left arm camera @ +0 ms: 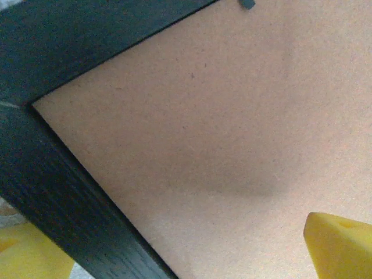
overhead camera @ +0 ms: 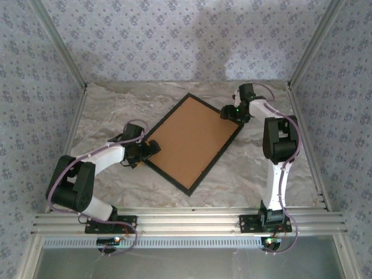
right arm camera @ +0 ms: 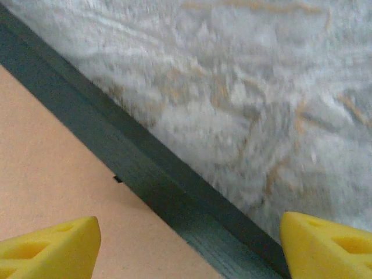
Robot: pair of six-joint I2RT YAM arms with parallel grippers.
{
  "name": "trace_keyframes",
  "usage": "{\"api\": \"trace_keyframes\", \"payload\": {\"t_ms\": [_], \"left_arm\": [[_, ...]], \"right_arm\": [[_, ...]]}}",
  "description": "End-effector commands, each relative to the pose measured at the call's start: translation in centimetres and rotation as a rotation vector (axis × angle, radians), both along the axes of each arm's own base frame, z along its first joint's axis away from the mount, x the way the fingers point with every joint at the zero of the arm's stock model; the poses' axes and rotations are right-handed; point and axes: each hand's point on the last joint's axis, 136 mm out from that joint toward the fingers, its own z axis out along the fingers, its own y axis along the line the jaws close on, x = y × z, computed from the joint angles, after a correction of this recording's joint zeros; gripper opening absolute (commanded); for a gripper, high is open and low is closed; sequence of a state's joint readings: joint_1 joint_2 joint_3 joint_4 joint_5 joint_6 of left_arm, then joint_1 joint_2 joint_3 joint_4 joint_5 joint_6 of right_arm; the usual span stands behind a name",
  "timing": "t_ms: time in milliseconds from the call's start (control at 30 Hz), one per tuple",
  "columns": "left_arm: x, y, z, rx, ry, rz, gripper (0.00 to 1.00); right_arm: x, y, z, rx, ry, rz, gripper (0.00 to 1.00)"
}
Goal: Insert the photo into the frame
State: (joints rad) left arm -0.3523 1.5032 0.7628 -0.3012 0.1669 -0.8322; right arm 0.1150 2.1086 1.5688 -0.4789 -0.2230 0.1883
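Both grippers are gaping, empty. The left gripper (overhead camera: 150,149) is straddling a corner of the frame (left arm camera: 46,197), the right gripper (overhead camera: 228,112) its edge.

You have the frame (overhead camera: 216,161) lying flat on the table (overhead camera: 250,174), near its middle, turned so its corners point left, right, far and near. The backing board (overhead camera: 192,139) lies inside it. The left gripper (overhead camera: 153,147) sits at the frame's left corner, one fingertip (left arm camera: 340,244) over the board. The right gripper (overhead camera: 228,113) sits over the far right edge, which runs between its fingertips (right arm camera: 46,247), with board on one side and table on the other.
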Motion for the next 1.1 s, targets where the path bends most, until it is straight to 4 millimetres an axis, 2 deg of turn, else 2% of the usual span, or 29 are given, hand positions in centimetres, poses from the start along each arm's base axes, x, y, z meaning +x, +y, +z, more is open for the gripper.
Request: {"api": "trace_keyframes", "payload": {"t_ms": [0, 167, 333, 433, 500, 667, 767, 833, 967, 1067], "left_arm": [[5.8, -1.8, 3.0, -0.053, -0.189, -0.026, 0.98], [9.9, -1.5, 4.5, -0.042, -0.25, -0.038, 0.99], [13.2, -1.5, 4.9, -0.064, -0.27, -0.052, 0.99], [14.6, -2.1, 5.1, -0.085, -0.278, -0.069, 0.98], [15.3, -2.5, 5.4, -0.098, -0.287, -0.08, 0.98], [16.7, -3.4, 5.8, -0.119, -0.296, -0.106, 0.99], [17.0, -3.4, 5.8, -0.104, -0.292, -0.121, 0.98], [17.0, -2.8, 5.9, -0.079, -0.29, -0.124, 0.98], [16.7, -0.5, 6.4, -0.009, -0.283, -0.107, 0.99], [15.5, 1.5, 6.5, 0.048, -0.265, -0.092, 0.99]], "right_arm": [[-3.5, 1.0, 0.7, 0.026, 0.056, 0.028, 0.81], [-7.9, 1.3, 0.0, 0.017, 0.122, 0.022, 0.8], [-12.7, 1.6, -0.7, -0.037, 0.207, 0.004, 0.8], [-16.1, 1.9, -1.4, -0.049, 0.269, 0.001, 0.79], [-17.7, 2.2, -1.4, -0.049, 0.293, -0.001, 0.79], [-20.4, 3.1, -1.0, -0.038, 0.332, 0.014, 0.79], [-20.6, 2.8, 0.1, -0.034, 0.326, 0.0, 0.79], [-19.4, 1.9, 1.2, -0.037, 0.289, -0.02, 0.79], [-15.9, 0.8, 3.8, 0.008, 0.189, -0.029, 0.8], [-12.6, 0.3, 5.5, -0.004, 0.122, 0.009, 0.81]]}}
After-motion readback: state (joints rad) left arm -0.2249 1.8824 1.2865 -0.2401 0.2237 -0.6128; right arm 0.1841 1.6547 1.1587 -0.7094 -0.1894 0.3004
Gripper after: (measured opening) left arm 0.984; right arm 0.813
